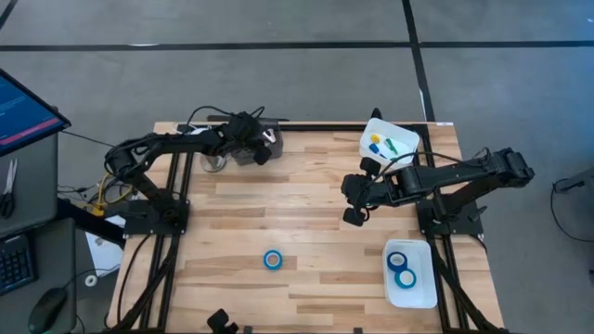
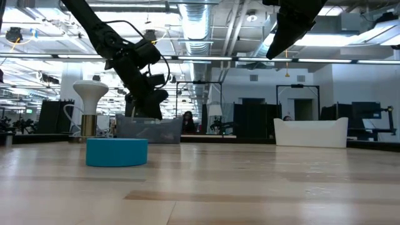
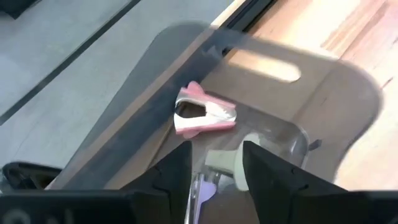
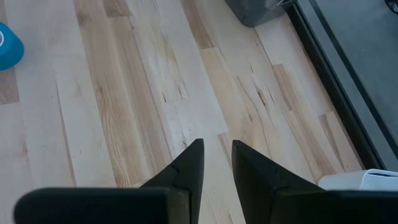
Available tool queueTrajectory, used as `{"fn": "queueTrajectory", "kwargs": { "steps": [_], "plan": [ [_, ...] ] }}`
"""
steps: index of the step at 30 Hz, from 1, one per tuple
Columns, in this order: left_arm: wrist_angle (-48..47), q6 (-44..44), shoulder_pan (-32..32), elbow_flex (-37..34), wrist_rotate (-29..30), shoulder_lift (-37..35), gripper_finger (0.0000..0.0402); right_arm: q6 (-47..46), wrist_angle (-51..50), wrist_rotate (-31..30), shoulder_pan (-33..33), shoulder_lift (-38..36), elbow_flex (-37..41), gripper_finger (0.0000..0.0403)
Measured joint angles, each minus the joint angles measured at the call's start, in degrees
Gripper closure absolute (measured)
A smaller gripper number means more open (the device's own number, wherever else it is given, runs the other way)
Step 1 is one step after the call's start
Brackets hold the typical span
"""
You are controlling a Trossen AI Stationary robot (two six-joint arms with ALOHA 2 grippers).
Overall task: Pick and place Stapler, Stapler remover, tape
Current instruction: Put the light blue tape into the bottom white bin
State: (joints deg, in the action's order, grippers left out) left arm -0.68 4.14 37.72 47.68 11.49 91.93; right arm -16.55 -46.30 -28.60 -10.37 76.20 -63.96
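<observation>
One blue tape roll (image 1: 272,260) lies flat on the wooden table, near the middle of the near side; it also shows as tape roll (image 2: 117,152) and tape roll (image 4: 7,45). Two more blue rolls (image 1: 402,269) lie in a white tray (image 1: 422,297) at the near right. The pink staple remover (image 3: 202,115) lies in a grey translucent bin (image 3: 323,118) at the far left. My left gripper (image 3: 214,165) hangs open over that bin (image 1: 271,139); a pale object (image 3: 225,163) shows between its fingers. My right gripper (image 4: 217,158) is narrowly open above bare table, right of centre. My left gripper comes down into the bin from above with the pale object (image 3: 227,160) between its open fingers. Whether the fingers touch it, I cannot tell.
A second white tray (image 1: 390,141) at the far right edge holds small coloured items. A round white-topped object (image 2: 90,103) stands beside the bin under the left arm. Bare wood lies between the two arms. A monitor and keyboard sit off the table's left.
</observation>
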Motion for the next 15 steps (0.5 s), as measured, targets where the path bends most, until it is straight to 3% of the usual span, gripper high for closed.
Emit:
{"fn": "queueTrajectory", "kwargs": {
  "steps": [7, 15],
  "plan": [
    [-0.89, 2.48, -5.61, -0.01, -3.34, -6.54, 0.0327, 0.13, 0.0, 0.02, -0.12, 0.0, 0.0, 0.0328],
    [-6.54, 9.08, -25.16, -3.67, -3.91, -20.22, 0.0396, 0.03, 0.0, 0.22, -0.11, 0.0, 0.0, 0.0328]
  ]
}}
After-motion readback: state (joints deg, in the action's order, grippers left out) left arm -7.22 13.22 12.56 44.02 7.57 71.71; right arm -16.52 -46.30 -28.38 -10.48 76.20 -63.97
